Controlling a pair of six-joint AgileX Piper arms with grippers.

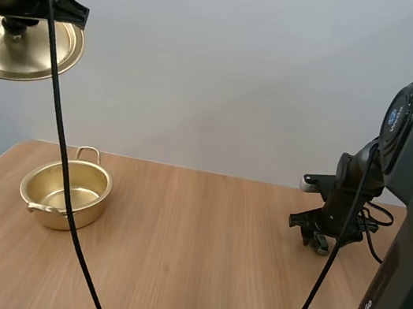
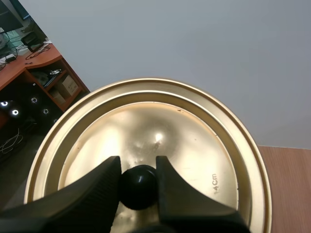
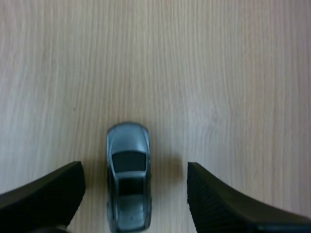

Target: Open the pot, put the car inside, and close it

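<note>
My left gripper [image 2: 138, 166] pinches the black knob [image 2: 138, 188] of the gold lid [image 2: 194, 136], well above the open pot [image 1: 102, 184]; my right gripper [image 3: 135, 169] stands spread astride the silver toy car [image 3: 128, 145] on the table [image 3: 218, 73].

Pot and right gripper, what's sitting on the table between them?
Nothing. In the high view the table between the pot and the right gripper is bare wood. The car sits between that gripper's open fingers.

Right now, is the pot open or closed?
Open. The pot stands on the table with no lid on it; the left gripper holds the lid by its black knob, up in the air.
</note>
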